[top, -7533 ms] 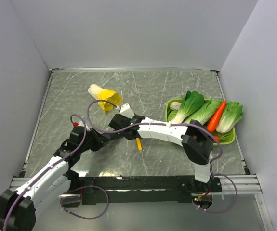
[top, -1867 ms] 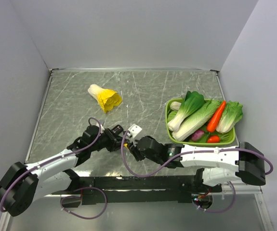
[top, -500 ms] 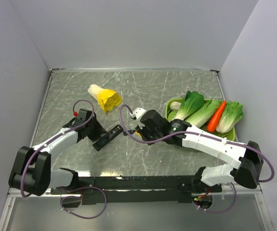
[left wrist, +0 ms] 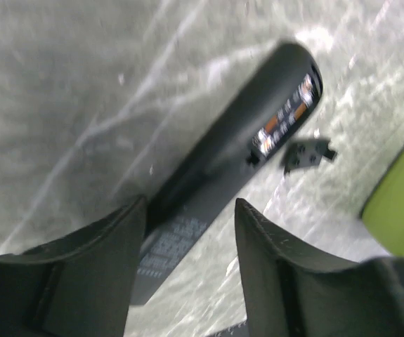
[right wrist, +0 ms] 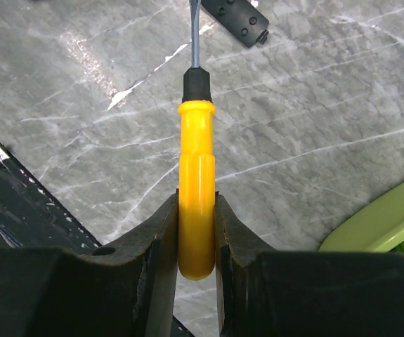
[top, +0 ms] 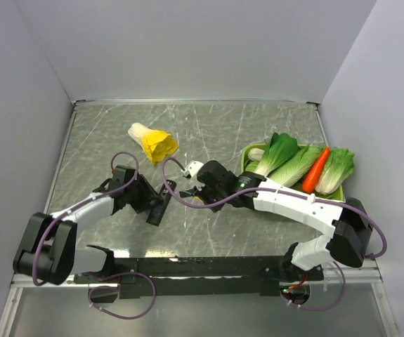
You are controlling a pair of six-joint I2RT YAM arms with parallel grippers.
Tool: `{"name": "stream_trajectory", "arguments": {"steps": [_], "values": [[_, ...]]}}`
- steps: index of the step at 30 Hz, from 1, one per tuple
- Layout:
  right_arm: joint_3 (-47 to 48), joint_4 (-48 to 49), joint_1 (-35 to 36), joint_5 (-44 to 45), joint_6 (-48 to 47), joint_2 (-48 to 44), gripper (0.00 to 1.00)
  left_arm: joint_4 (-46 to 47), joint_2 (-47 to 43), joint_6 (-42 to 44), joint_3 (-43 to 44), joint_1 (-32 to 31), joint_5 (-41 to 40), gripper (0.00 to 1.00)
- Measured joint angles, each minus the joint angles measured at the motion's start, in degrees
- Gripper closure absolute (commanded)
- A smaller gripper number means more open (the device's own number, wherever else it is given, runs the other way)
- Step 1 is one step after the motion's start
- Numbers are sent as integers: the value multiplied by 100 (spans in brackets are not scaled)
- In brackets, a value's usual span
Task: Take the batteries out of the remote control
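Remote [left wrist: 223, 161]: flat on the table [top: 258, 126], just on the arms' side of the cabbage [top: 152, 142].
Batteries [left wrist: 286, 121]: apparently seated in the open bay, none out.
Left jaws: part open, astride the remote.
Right jaws: clamped on the screwdriver [right wrist: 196, 196].
Left: pry both out.

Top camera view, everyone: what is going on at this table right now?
The left gripper straddles one end of the black remote control, which lies on the table; whether it is actually clamped is unclear. The orange-and-white markings at the remote's far end may be the batteries inside, but the view is too blurred to be sure. The right gripper is shut on a yellow-handled screwdriver, held close to the remote. A small black piece lies beside the remote.
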Motion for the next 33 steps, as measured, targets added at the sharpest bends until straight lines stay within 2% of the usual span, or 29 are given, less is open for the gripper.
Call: {"name": "stream_trajectory", "arguments": {"steps": [5, 8, 13, 14, 20, 33], "values": [[153, 70, -2, -17, -190, 33, 100, 37, -474, -15, -326, -17, 223, 30], [501, 59, -2, -55, -466, 330, 100, -68, -595, -17, -319, -15, 107, 34], [1672, -297, -17, 9, -953, 1471, 100, -153, -511, -59, -136, 308, -44, 59], [1768, -323, -24, 15, -979, 1556, 100, -133, -444, -59, -55, 409, -50, 68], [3001, -1064, -50, 118, -1134, 2632, 100, 365, 140, -42, 278, 765, 234, 99], [4492, -2446, -63, 485, -1178, 3777, 100, 1943, 1276, -50, 111, 787, 1456, 99]]}}
